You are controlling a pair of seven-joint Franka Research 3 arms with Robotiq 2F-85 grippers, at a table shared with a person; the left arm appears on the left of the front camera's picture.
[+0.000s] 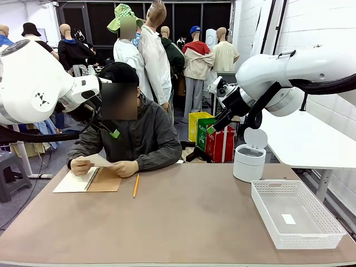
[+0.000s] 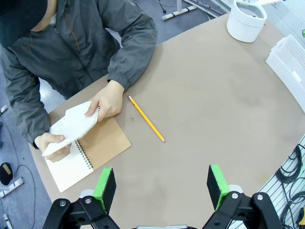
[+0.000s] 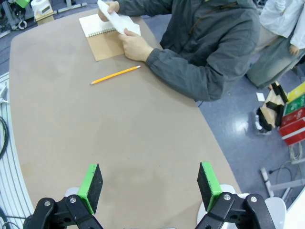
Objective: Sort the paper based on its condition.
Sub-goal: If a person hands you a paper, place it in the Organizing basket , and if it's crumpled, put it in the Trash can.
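Note:
The paper, a plain white sheet, is held in both of the person's hands above an open spiral notebook at the table's far left. From the left wrist view the paper looks bent between the hands. It also shows at the top of the right wrist view, as the paper. My left gripper hangs open high over the table, nothing between its green pads. My right gripper is open too, raised above the table's right side and empty.
A yellow pencil lies to the right of the notebook. A white lidded bin with its lid up stands at the far right. A white mesh basket sits at the near right with a small white scrap inside.

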